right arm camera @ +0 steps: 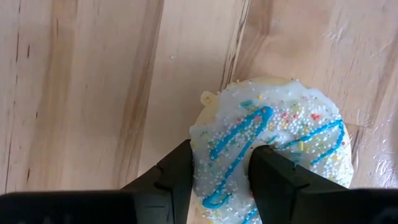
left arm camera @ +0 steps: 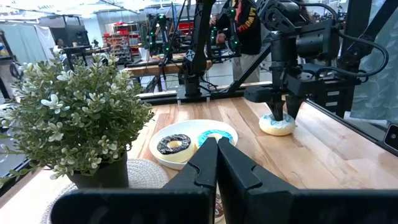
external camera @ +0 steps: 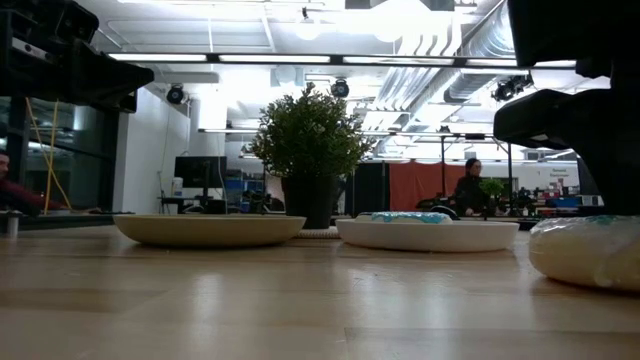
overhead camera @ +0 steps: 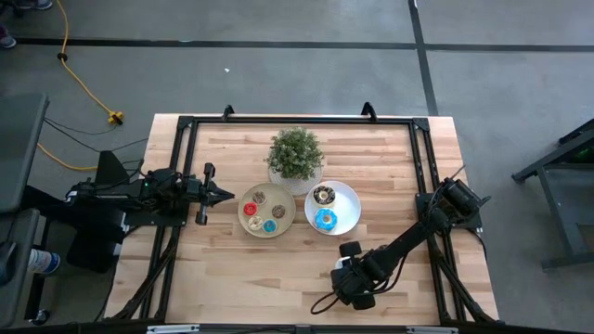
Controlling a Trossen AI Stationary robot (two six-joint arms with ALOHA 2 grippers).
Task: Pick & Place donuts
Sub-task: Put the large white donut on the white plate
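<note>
A white-iced donut with blue drizzle [right arm camera: 267, 140] lies flat on the table near its near edge, right of the middle. It also shows in the left wrist view [left arm camera: 277, 125] and the low view [external camera: 590, 250]. My right gripper [right arm camera: 217, 177] stands over it, pointing down, shut on its ring. In the high view, my right gripper [overhead camera: 351, 269] hides the donut. A dark chocolate donut [overhead camera: 324, 194] and a blue donut [overhead camera: 325, 220] lie on the white plate [overhead camera: 350, 210]. Several small donuts lie on the tan plate [overhead camera: 266, 232]. My left gripper [overhead camera: 228, 195] is shut and empty, left of the tan plate. My right gripper holds the white donut's ring [right arm camera: 224, 149] with one finger [right arm camera: 277, 177] in the hole and the other finger [right arm camera: 177, 177] against the outer edge. The fingers come from above, pointing down. The donut lies flat, with its underside on the table.
A potted plant [overhead camera: 295, 158] on a round mat stands at the table's far middle, just behind the two plates. A black frame [overhead camera: 186, 125] runs round the table's edges. Bare wood lies between the plates and the near edge.
</note>
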